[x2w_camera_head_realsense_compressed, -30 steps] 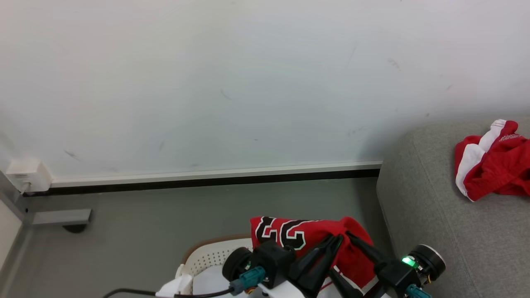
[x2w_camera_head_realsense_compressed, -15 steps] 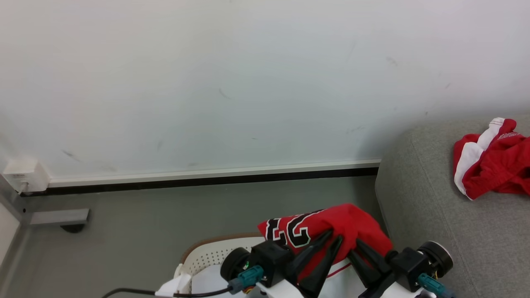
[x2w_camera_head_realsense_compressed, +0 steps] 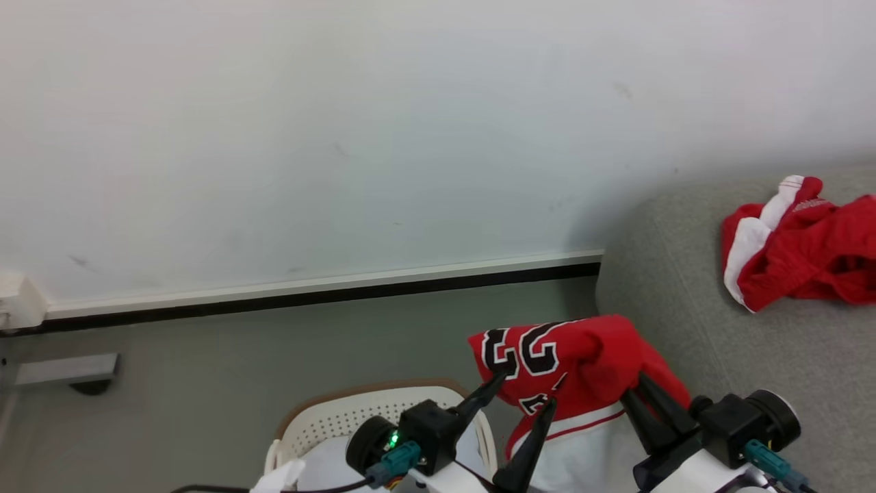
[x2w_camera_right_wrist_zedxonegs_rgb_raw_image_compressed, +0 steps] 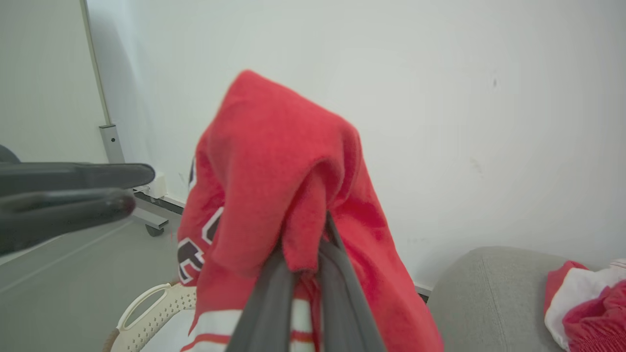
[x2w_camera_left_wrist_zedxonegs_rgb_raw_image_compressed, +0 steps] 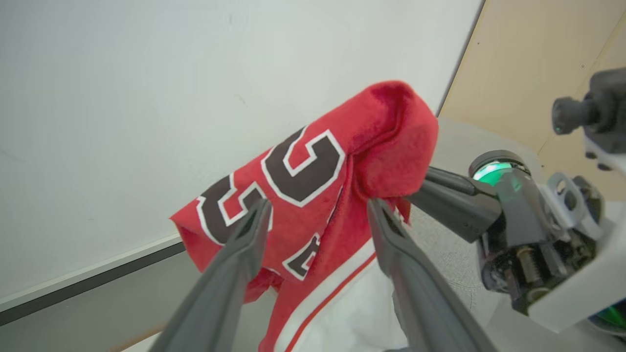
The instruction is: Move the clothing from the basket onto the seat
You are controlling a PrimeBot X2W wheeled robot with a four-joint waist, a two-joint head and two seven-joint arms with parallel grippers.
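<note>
The clothing in play is a red jersey (x2w_camera_head_realsense_compressed: pixel 568 352) with black white-edged numerals, hanging in the air above and to the right of the basket (x2w_camera_head_realsense_compressed: pixel 328 414). My right gripper (x2w_camera_head_realsense_compressed: pixel 633 392) is shut on a fold of the jersey (x2w_camera_right_wrist_zedxonegs_rgb_raw_image_compressed: pixel 274 161), its fingers (x2w_camera_right_wrist_zedxonegs_rgb_raw_image_compressed: pixel 337 274) pinching the cloth. My left gripper (x2w_camera_head_realsense_compressed: pixel 528 389) is open, its two fingers (x2w_camera_left_wrist_zedxonegs_rgb_raw_image_compressed: pixel 244 244) spread on either side of the numerals (x2w_camera_left_wrist_zedxonegs_rgb_raw_image_compressed: pixel 303 166) without squeezing them. Another red garment (x2w_camera_head_realsense_compressed: pixel 801 253) with a broad white stripe lies on the grey seat (x2w_camera_head_realsense_compressed: pixel 684 315).
A white wall with a dark skirting strip (x2w_camera_head_realsense_compressed: pixel 308 294) runs behind the grey floor (x2w_camera_head_realsense_compressed: pixel 239 349). A pale sheet lines the cream basket (x2w_camera_right_wrist_zedxonegs_rgb_raw_image_compressed: pixel 146 308). A grey bracket (x2w_camera_head_realsense_compressed: pixel 65 370) sits on the floor at the far left. The seat (x2w_camera_right_wrist_zedxonegs_rgb_raw_image_compressed: pixel 484 288) is just right of the jersey.
My left gripper has opened and let go of the jersey while my right gripper has shut on it. The jersey has risen and shifted right toward the seat; the head camera has turned too.
</note>
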